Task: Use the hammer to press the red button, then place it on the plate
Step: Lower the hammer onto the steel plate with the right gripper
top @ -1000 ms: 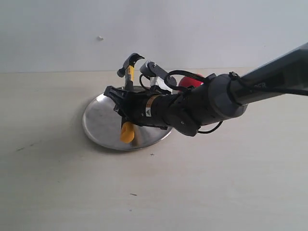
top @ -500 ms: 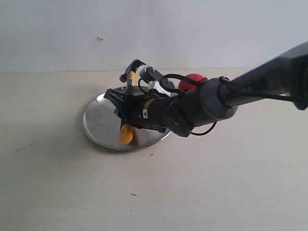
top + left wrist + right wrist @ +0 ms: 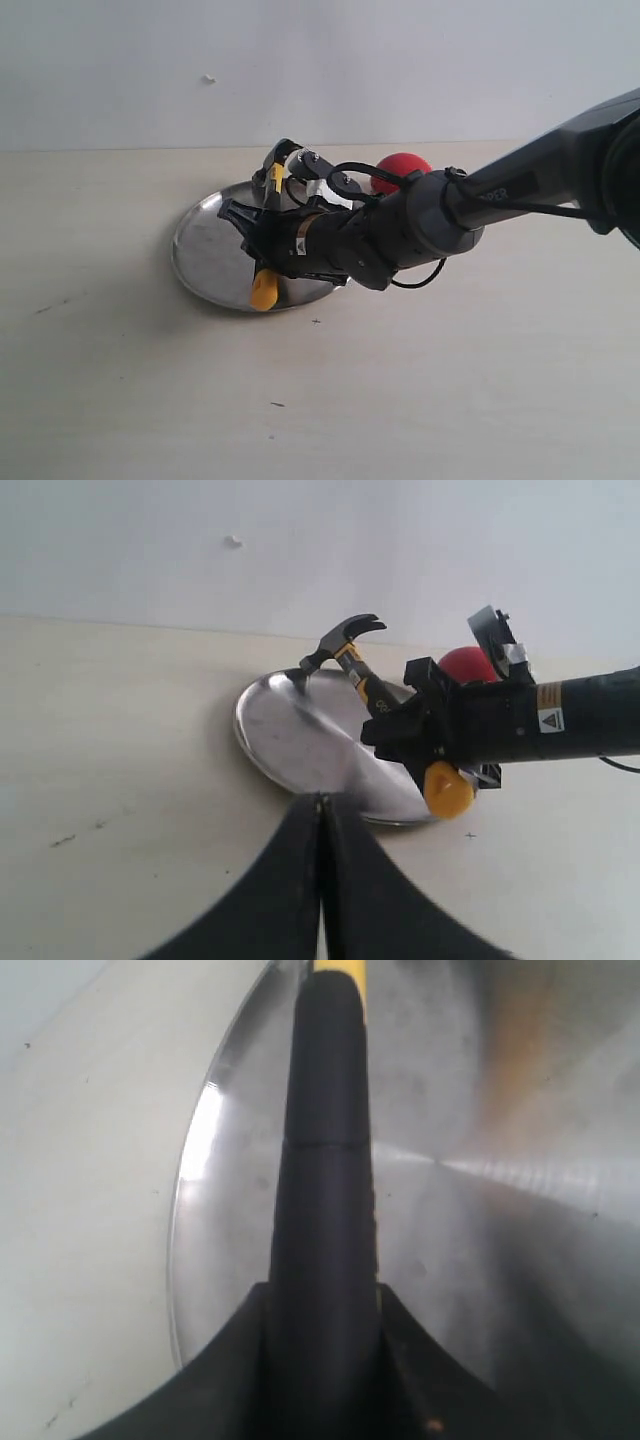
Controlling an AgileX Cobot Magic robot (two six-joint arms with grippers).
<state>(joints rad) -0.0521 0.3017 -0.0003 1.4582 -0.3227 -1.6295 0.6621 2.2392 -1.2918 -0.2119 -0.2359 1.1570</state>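
My right gripper (image 3: 258, 232) is clamped on the black rubber handle of the yellow-ended claw hammer (image 3: 264, 290), holding it slanted just over the round shiny steel plate (image 3: 205, 250), while my left gripper (image 3: 321, 805) hangs pinched together and empty, back from the plate's near rim. Setting the hammer down looks like the step in hand, so I should lower until the handle rests inside the rim, then let go gently. I count one hammer, one plate, one glossy red dome button (image 3: 402, 165) just beyond the plate, and two grippers.
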